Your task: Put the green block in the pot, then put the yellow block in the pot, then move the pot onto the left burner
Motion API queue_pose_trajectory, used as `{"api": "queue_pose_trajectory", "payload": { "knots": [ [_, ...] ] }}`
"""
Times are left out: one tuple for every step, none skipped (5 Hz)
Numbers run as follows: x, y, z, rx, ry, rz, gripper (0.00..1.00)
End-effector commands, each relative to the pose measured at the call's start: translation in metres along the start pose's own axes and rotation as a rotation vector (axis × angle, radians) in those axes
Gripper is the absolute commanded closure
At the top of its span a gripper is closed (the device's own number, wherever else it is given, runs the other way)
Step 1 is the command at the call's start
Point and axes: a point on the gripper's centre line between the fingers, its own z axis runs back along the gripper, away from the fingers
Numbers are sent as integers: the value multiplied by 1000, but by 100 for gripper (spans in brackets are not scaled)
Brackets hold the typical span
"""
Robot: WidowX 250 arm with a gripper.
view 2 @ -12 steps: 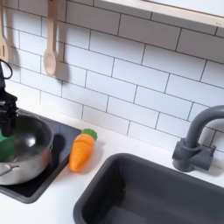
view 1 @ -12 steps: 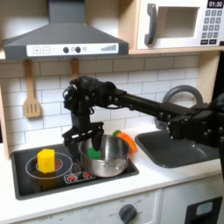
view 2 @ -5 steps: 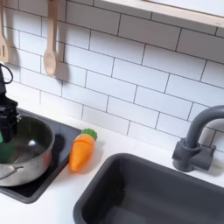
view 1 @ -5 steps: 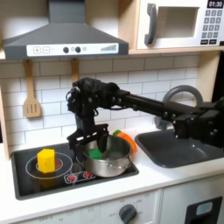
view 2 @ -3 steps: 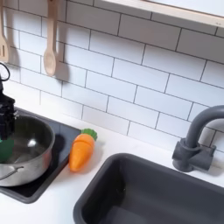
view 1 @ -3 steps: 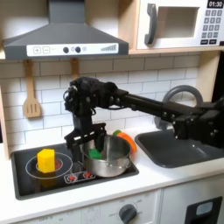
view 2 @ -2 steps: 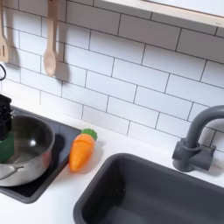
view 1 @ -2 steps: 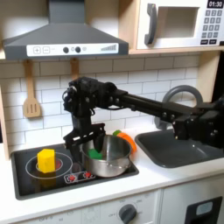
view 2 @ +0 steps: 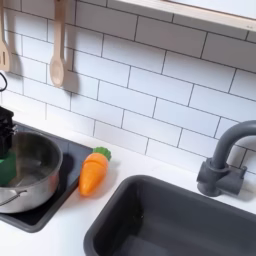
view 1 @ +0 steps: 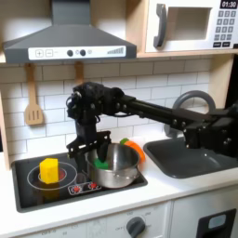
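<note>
The black arm [view 1: 158,110] reaches from the first exterior view's right across the toy stove [view 1: 37,191], its gripper [view 1: 90,147] lowered into the pot [view 1: 115,168] with fingers spread apart, grasping nothing. The pot sits on the burner at the first exterior view's right side of the stove, and in the second exterior view its steel rim [view 2: 30,172] shows at the left edge. Inside the pot, against its wall, lies the green block [view 1: 99,162]. An orange carrot [view 2: 93,171] lies just beside the pot. The yellow block [view 1: 48,170] rests on the other burner, well apart from the pot.
</note>
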Motion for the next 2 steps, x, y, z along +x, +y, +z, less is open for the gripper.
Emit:
{"api": "queue_pose_trajectory", "payload": {
  "knots": [
    [-2, -2, 2, 1, -25, -2, 100],
    [-3, -2, 2, 1, -28, 3, 100]
  ]
}}
